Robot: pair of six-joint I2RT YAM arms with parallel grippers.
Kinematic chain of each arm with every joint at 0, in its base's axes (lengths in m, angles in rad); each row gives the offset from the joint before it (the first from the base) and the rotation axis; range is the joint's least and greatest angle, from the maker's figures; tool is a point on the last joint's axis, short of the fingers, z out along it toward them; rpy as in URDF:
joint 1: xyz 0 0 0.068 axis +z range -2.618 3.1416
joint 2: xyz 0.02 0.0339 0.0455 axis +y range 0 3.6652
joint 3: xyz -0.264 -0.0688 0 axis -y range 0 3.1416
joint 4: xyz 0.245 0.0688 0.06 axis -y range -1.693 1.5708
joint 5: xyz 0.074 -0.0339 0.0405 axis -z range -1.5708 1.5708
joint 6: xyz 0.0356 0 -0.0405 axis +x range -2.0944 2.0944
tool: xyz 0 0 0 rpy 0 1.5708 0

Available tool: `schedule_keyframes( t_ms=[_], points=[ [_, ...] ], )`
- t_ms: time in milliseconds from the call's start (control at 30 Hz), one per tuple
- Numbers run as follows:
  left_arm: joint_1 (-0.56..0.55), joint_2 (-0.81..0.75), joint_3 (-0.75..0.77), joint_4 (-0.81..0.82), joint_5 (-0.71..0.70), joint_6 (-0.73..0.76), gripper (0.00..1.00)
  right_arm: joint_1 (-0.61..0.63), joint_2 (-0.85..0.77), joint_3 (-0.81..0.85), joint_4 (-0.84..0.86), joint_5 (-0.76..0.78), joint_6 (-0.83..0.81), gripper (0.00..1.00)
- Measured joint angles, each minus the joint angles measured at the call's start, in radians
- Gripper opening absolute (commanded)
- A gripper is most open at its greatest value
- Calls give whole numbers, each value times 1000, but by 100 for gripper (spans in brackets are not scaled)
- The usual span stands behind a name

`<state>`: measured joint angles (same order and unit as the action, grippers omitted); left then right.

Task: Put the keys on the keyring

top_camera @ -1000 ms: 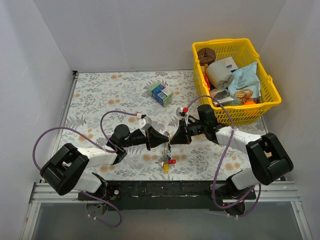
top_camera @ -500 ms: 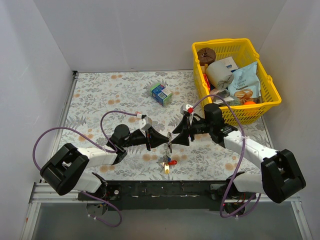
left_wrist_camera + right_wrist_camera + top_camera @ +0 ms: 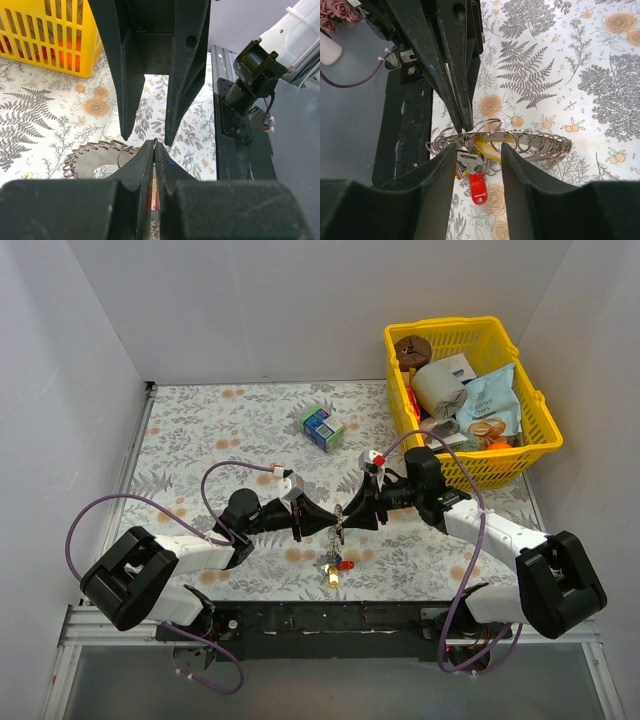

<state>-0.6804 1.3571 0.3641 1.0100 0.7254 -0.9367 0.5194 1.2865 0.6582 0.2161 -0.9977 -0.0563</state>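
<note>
The keyring is a flat grey band hung with several small wire rings, held edge-up well above the table; it also shows in the left wrist view. My left gripper is shut, its tips pinching one small wire ring on the band's edge. My right gripper is open, both fingertips on the same side of the band, right opposite the left gripper. A bunch of keys hangs below: a red-headed key, a yellow one and a silver blade.
A blue-green carton stands on the floral table behind the grippers. A yellow basket full of packets, a roll and a brown disc stands at the back right. The black mounting rail runs along the near edge.
The right arm has re-posed, its elbow and forearm swinging right, while its gripper stays at the keyring. The hanging keys have shifted slightly. The left arm has not moved.
</note>
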Motion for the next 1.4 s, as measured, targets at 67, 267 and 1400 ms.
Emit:
schedule_keyframes(
  t_ms=[67,267,1400],
  points=[
    [0,0,0,0,0,0,0,0,12,0,5,-10,6,42],
    [-1,0,0,0,0,-1,0,0,29,0,35,-39,39,38],
    [-2,-31,51,-144,-4,46,74,3,93,73,-67,-70,26,1]
  ],
)
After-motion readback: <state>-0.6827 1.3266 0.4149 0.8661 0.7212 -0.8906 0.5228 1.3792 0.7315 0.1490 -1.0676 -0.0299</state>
